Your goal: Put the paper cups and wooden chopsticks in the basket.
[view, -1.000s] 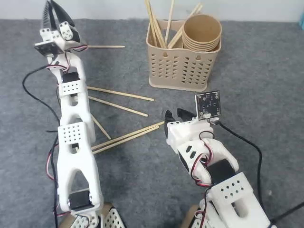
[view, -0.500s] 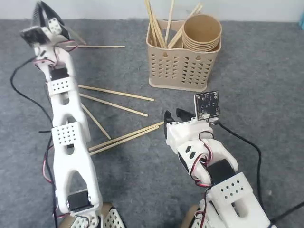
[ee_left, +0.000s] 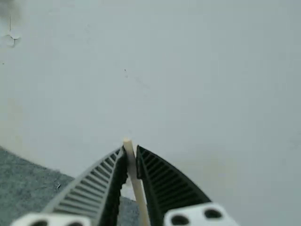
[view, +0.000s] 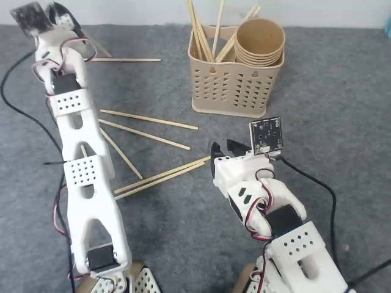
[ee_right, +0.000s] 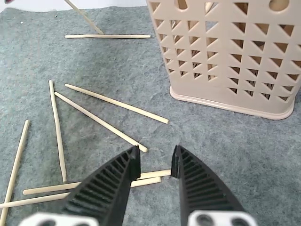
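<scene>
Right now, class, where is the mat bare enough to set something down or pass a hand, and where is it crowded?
Bare: the mat right of the basket, and the strip between basket and right gripper. Crowded: loose chopsticks lie scattered between the left arm and the right gripper.

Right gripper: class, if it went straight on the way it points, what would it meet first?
Probably the ends of the two chopsticks lying just beyond the open right gripper, then the mat; depth is uncertain.

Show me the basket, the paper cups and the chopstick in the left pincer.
basket [view: 229,91], high view, front wall.
paper cups [view: 261,38], high view, inside of the top cup.
held chopstick [ee_left: 135,174], left wrist view, middle of its shaft.
</scene>
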You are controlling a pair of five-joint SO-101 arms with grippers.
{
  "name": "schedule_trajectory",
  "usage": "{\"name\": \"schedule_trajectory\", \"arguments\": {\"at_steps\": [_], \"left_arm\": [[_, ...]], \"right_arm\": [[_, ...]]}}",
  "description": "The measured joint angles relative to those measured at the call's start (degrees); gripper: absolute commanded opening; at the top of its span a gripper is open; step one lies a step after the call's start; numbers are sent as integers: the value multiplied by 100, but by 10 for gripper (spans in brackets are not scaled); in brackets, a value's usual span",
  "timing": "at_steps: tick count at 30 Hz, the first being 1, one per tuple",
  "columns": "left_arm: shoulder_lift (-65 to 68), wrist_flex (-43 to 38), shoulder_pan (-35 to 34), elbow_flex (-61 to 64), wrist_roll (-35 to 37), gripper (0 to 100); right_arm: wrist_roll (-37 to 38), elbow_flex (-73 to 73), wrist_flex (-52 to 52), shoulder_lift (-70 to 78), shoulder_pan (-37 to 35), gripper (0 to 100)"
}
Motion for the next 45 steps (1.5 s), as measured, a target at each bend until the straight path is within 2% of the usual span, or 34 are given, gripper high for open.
{"name": "schedule_trajectory", "arguments": {"at_steps": [11, 27, 34, 38, 45], "left_arm": [[-1090, 2523, 53, 62, 0, 10], [-2303, 4246, 79, 79, 9, 10], [-2418, 4897, 79, 79, 0, 10], [-2418, 4800, 79, 79, 44, 10], [-2163, 3305, 53, 79, 888, 10]], "right_arm": [[0, 0, 0, 0, 0, 114], [0, 0, 0, 0, 0, 114], [0, 0, 0, 0, -9, 114], [0, 0, 0, 0, 0, 114], [0, 0, 0, 0, -9, 114]]}}
